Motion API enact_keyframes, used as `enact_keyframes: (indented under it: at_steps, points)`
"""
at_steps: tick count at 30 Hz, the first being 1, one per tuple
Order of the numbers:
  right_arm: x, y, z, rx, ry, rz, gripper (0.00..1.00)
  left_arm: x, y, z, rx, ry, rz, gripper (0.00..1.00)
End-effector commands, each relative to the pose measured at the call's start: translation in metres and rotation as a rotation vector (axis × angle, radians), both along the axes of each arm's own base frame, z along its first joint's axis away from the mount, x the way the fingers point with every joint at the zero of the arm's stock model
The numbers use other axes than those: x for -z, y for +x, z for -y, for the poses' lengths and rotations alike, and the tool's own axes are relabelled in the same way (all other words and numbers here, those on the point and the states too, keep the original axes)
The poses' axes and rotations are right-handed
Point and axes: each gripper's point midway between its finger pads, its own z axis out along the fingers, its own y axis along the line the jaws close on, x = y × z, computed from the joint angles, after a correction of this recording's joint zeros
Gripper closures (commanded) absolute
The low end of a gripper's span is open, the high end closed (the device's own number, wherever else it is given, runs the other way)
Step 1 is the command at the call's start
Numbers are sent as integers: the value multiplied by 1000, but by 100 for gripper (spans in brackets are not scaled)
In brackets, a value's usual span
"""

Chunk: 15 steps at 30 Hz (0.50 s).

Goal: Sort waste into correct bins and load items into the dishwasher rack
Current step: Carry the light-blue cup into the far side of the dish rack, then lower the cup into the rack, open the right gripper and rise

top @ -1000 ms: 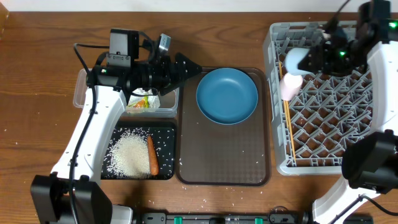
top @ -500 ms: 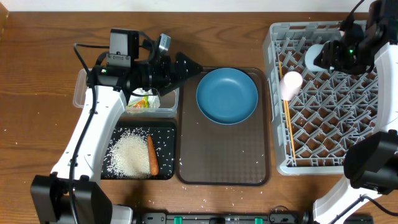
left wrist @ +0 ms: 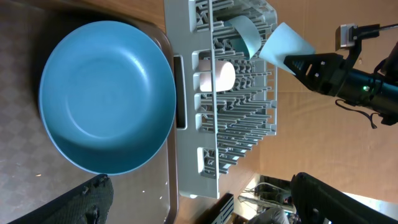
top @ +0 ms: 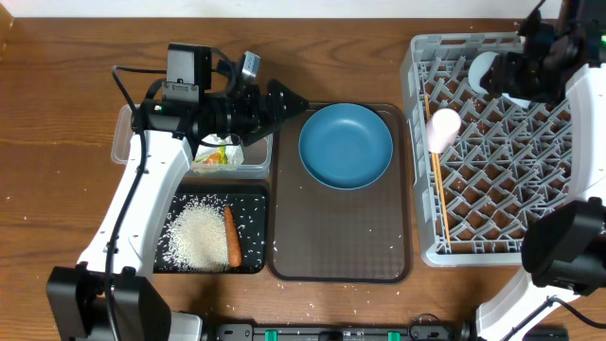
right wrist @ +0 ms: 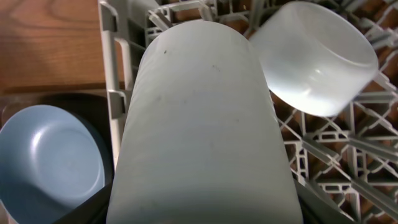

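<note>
One light-blue cup (right wrist: 205, 124) is gripped in the closed right fingers (left wrist: 314, 67) above the dishwasher rack (top: 421, 246), next to the white bowl (right wrist: 317, 56), probably to set it between pegs; the left fingers (left wrist: 87, 199) hang open, empty

**Left arm** (top: 133, 208): the white link rises from the base at the near left edge. It bends at the elbow into a black wrist assembly that runs rightward, with a camera and cables on top.

**Left gripper** (top: 294, 102): points right, slanting down. It is open, with the two dark fingers (left wrist: 87, 199) spread wide at the lower corners of its wrist view.

**Right arm** (top: 585, 123): the base sits at the near right. The white link climbs along the right edge, and the black wrist folds leftward at the far corner.

**Right gripper** (top: 502, 74): points mostly down, tilted a little to the left. It is closed around a light-blue cup (top: 483, 74), which fills most of its wrist view.
</note>
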Motion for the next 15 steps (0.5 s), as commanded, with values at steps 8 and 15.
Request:
enact_keyframes:
  at_steps: [8, 15]
  points:
    - [-2, 19, -12, -9, -128, 63, 88, -1, 2, -1, -3, 6, 9, 6]
    - [13, 26, -13, -4, -143, 78, 88, -1, 1, -1, -3, 6, 8, 6]
